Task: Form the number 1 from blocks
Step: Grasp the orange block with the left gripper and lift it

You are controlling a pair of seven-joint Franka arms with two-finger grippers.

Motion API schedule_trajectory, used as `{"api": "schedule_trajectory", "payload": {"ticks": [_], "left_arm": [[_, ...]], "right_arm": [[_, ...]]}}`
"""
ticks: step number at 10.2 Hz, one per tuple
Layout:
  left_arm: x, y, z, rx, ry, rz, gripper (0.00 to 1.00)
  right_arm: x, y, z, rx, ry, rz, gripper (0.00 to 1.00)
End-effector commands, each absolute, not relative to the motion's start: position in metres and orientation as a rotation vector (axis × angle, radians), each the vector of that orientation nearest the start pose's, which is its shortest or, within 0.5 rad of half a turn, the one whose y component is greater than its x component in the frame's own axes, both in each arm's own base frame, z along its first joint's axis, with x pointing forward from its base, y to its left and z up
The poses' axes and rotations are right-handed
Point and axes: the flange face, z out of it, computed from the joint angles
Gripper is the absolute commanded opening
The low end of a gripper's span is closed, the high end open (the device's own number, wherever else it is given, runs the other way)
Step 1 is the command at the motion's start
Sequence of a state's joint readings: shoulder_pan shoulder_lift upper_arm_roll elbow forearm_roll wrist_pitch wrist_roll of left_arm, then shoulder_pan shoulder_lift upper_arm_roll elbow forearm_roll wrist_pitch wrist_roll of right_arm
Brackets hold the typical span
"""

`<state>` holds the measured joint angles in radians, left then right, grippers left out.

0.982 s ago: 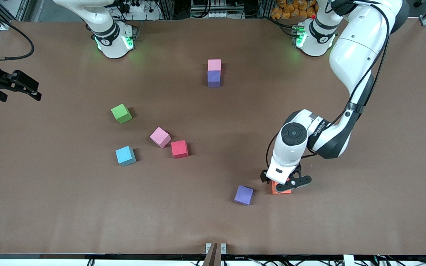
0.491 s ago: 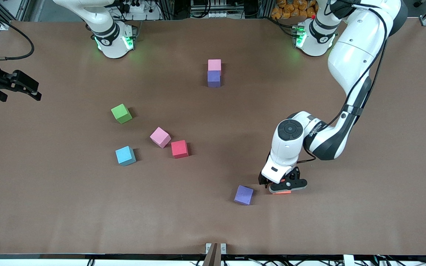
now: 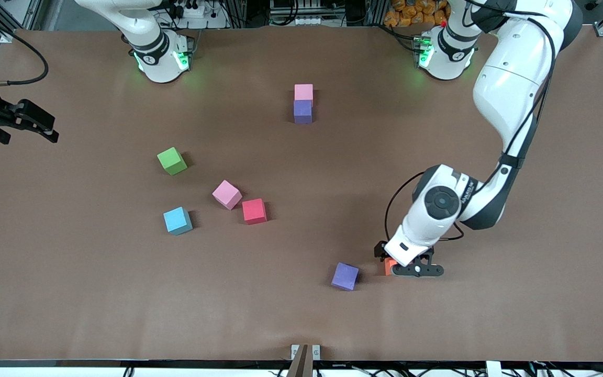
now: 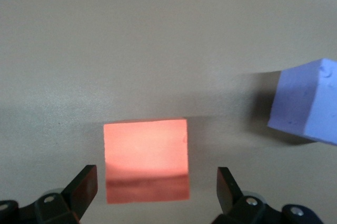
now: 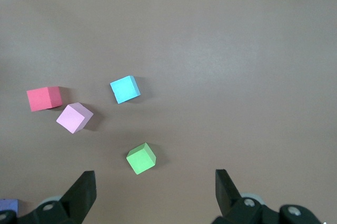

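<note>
Only a pink block (image 3: 303, 91) touching a purple block (image 3: 302, 111) starts the numeral; the spread-fingered left gripper (image 3: 409, 264) hovers above the orange block (image 3: 389, 266), ungrasped, while the right gripper (image 3: 21, 121) waits released.

table (image 3: 71, 293): plain brown
blocks nearest the bases: pink (image 3: 303, 91), purple (image 3: 302, 111)
green block (image 3: 171, 161): bright green
second pink block (image 3: 226, 194): pale pink
red block (image 3: 254, 211): red
light blue block (image 3: 177, 220): light blue
second purple block (image 3: 345, 276): purple
orange block (image 4: 146, 158): orange
arms (image 3: 511, 78): white, black joints
</note>
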<state>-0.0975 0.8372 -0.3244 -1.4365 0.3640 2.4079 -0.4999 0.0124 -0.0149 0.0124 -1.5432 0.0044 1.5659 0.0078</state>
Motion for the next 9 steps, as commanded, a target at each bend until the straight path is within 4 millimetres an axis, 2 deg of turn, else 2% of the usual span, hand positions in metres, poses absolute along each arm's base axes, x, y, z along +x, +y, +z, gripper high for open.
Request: {"api": "schedule_trajectory", "payload": {"ticks": [1, 7, 9], "left_arm": [[0.707, -0.252, 0.234, -3.172, 0.124, -0.214, 1.0], [0.724, -0.257, 0.225, -3.188, 0.103, -0.238, 1.0], [0.724, -0.26, 0.222, -3.189, 0.108, -0.237, 1.0]], "right_arm": [[0.549, 0.011, 0.647, -3.122, -0.032, -0.064, 1.0], [0.549, 0.011, 0.647, -3.122, -0.029, -0.067, 1.0], [0.549, 0.011, 0.647, -3.122, -0.029, -0.067, 1.0]]}}
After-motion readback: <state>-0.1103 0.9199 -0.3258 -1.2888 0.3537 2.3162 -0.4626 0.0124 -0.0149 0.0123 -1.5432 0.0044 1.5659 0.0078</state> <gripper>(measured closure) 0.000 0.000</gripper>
